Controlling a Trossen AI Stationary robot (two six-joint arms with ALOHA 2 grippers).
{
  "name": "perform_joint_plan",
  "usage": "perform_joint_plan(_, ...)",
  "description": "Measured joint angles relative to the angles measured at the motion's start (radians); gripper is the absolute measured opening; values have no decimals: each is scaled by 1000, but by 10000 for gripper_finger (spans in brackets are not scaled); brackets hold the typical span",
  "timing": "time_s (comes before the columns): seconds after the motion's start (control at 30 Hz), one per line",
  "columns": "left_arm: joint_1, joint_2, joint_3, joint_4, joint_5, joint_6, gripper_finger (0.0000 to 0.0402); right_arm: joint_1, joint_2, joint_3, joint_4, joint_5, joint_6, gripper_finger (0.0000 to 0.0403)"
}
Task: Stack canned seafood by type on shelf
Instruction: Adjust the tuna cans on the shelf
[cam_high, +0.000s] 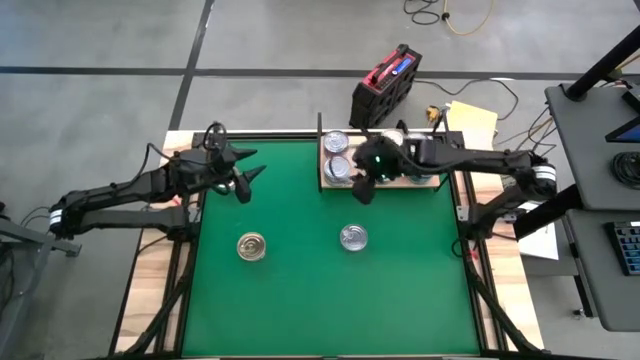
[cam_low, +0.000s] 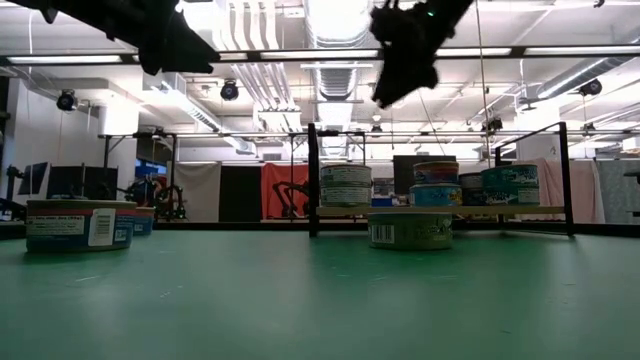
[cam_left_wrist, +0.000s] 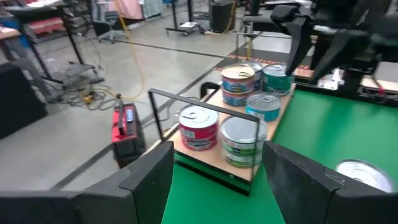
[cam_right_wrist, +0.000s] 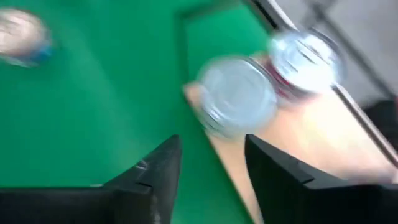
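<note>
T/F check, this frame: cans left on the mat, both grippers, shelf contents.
1. Two cans lie loose on the green mat. True: one can on the left, another nearer the middle.
2. The right gripper holds a can. False: nothing sits between its fingers.
3. The shelf is bare. False: several cans stand on it, some stacked.
4. The left gripper is open and empty. True.
5. The left gripper hangs over the shelf. False: it hangs over the mat's far left corner.
</note>
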Motion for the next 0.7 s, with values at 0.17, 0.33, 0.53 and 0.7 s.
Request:
perform_joint_plan(0.17, 0, 22, 0, 21, 69, -42, 229, 22, -76, -102, -105, 222, 110, 106)
perform_joint_plan(0.33, 0, 49, 0, 47, 101, -78, 229, 22, -164, -238, -100, 248, 186, 23)
perform_joint_plan(0.53, 0, 79, 0, 124, 101, -82, 229, -44, -198, -354, -101, 317, 275, 10)
perform_joint_plan(0.7, 0, 102, 0, 170, 101, -80, 229, -175, -158, -371, -80, 315, 283, 9)
